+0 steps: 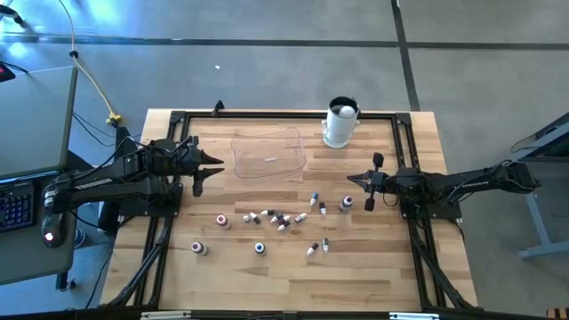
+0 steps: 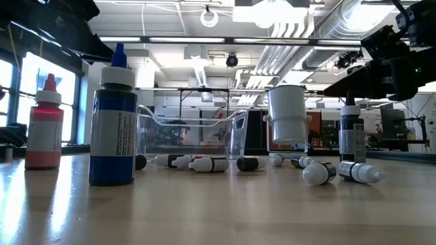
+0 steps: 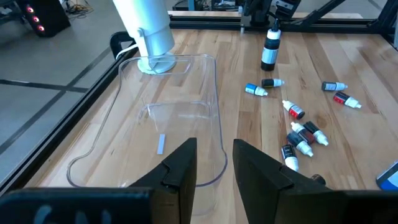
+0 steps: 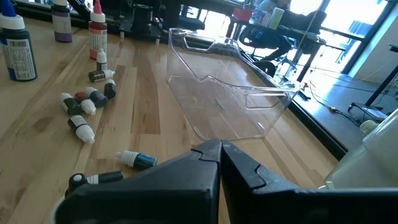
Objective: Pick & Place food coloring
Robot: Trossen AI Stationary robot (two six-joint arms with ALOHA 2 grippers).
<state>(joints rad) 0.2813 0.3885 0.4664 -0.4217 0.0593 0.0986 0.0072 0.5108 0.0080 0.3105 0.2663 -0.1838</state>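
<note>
From above, the bottles [image 1: 277, 219] lie scattered across the middle of the table [image 1: 373, 276], most on their sides in a loose cluster just in front of the clear bin [image 1: 268, 153], a few standing farther out. My left gripper [image 1: 206, 166] hovers beside the bin's left end; my right gripper [image 1: 373, 180] hangs near the bottles on the right side.

At table height, a blue bottle [image 2: 113, 121] and a red one [image 2: 44, 126] stand upright, while the small ones [image 2: 204, 163] lie flat. They look light, hard and smooth, so I judge they will roll or skid if nudged.

Through my left wrist, my fingers [image 3: 186, 165] stand parted with nothing between them, over the bin's near rim [image 3: 205, 180]; the fallen bottles [image 3: 298, 134] lie well off to the side.

Through my right wrist, my fingers [image 4: 214, 158] are pressed together, empty. A white-tipped bottle [image 4: 137, 160] lies just beside them. I would pinch a lying bottle across its body, mid-length, not by the tapered cap, where it could squirt out.
</note>
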